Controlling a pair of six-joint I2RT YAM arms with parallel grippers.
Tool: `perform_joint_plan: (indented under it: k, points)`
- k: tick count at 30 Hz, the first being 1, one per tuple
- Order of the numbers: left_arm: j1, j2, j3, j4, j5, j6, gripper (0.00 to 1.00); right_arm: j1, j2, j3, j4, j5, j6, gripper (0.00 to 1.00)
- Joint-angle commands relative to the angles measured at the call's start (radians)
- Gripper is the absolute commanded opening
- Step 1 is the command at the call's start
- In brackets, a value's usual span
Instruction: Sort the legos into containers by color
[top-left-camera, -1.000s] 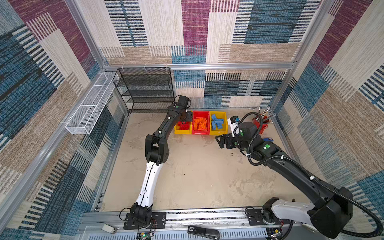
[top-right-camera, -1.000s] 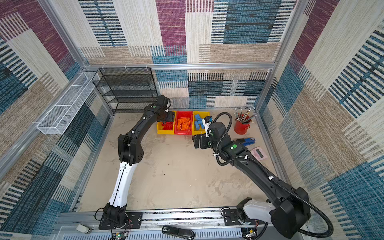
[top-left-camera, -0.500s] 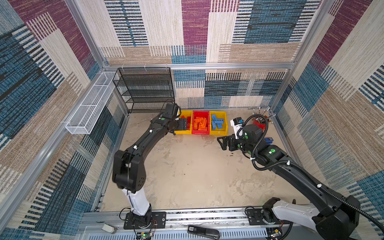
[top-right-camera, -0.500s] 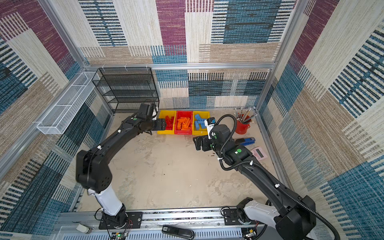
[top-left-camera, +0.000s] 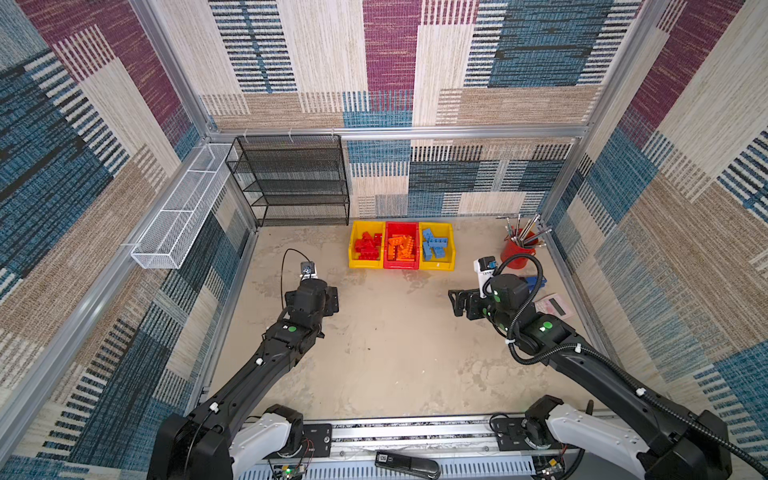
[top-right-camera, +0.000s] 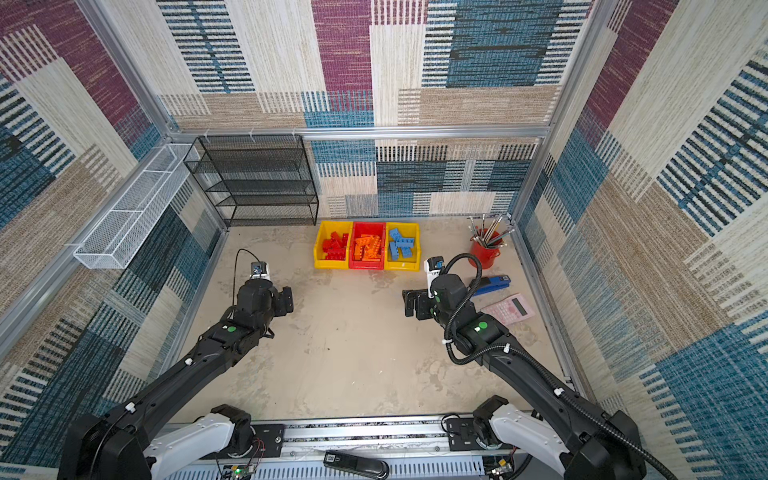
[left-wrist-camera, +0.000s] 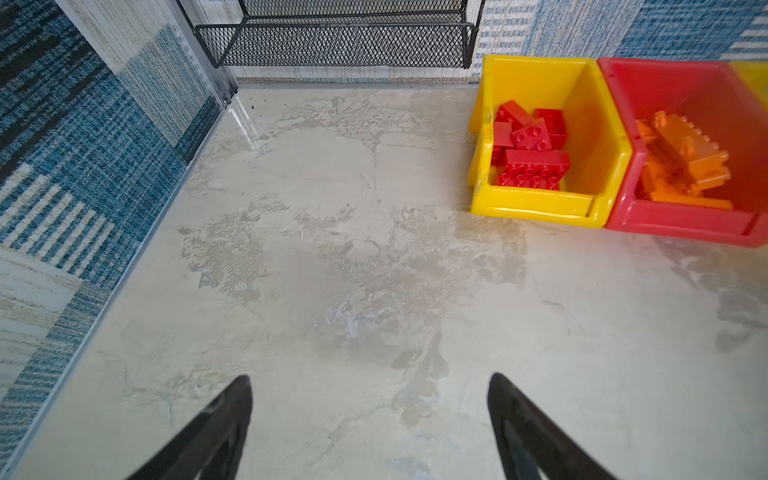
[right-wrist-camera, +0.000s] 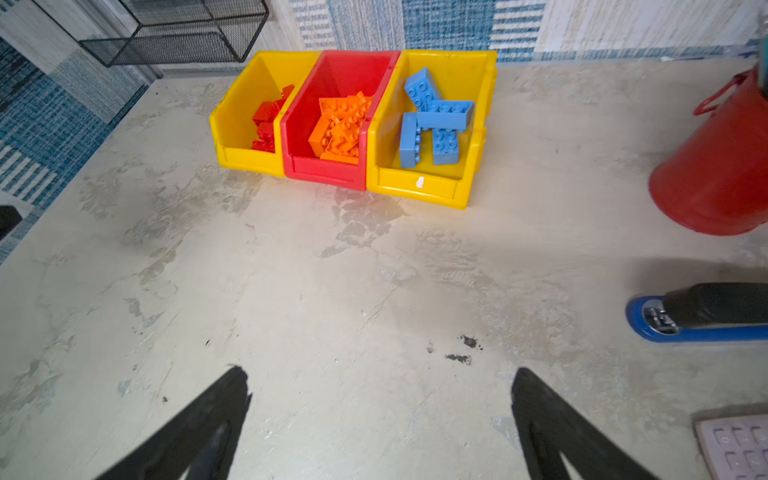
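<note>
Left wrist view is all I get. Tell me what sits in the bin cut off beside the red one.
Observer: That bin holds only blue bricks.
Operator: Report the right claw.
Observer: The right claw is open and empty, above the table, short of the bins.
Operator: Name what lies beside it.
Observer: A stapler, a calculator and a red cup of tools.

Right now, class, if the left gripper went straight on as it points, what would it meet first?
Probably the beige tabletop, as the open left gripper seems angled down; failing that, the black wire-mesh shelf behind. The yellow plastic bin sits aside.
</note>
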Motion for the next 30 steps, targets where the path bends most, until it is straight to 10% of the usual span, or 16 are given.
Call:
perform_joint_plan:
  k: [1, 15, 30]
  points:
    - [0.0, -0.016, -0.1, 0.307, -0.066, 0.114, 0.89, 0.0, -0.043, -0.058, 0.111, 0.056, -0.041, 0.99]
    - [0.063, 0.113, -0.291, 0.691, -0.065, 0.221, 0.9, -0.002, -0.35, -0.572, 0.823, 0.311, -0.346, 0.99]
    - [0.172, 0.237, -0.331, 0.943, 0.025, 0.248, 0.89, -0.307, 0.229, -0.652, 1.487, 0.21, -0.309, 0.99]
